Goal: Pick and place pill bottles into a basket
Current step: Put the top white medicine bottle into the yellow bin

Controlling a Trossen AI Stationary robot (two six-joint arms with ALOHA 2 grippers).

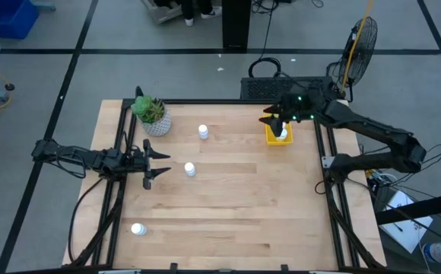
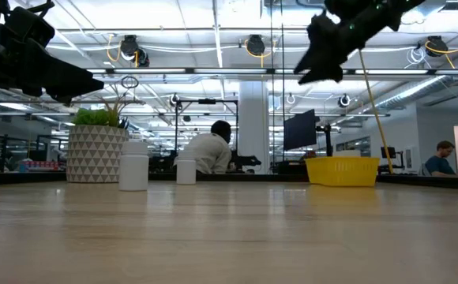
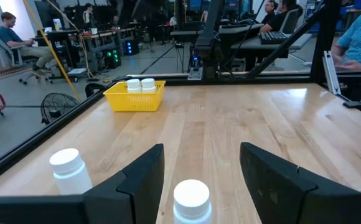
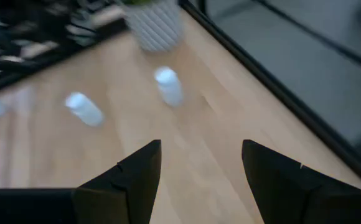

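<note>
The left gripper (image 3: 202, 180) is part open, with a bottle (image 3: 191, 200) just ahead of its fingers (image 3: 140, 180). A second bottle (image 3: 70, 171) stands at its 9 o'clock. The basket (image 3: 134, 99) holds two bottles (image 3: 140, 85) at about 11 o'clock.

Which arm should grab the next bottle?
Left. The left gripper is open and aimed at the middle bottle, just ahead of it. The right gripper is open over the basket, farther away.
</note>
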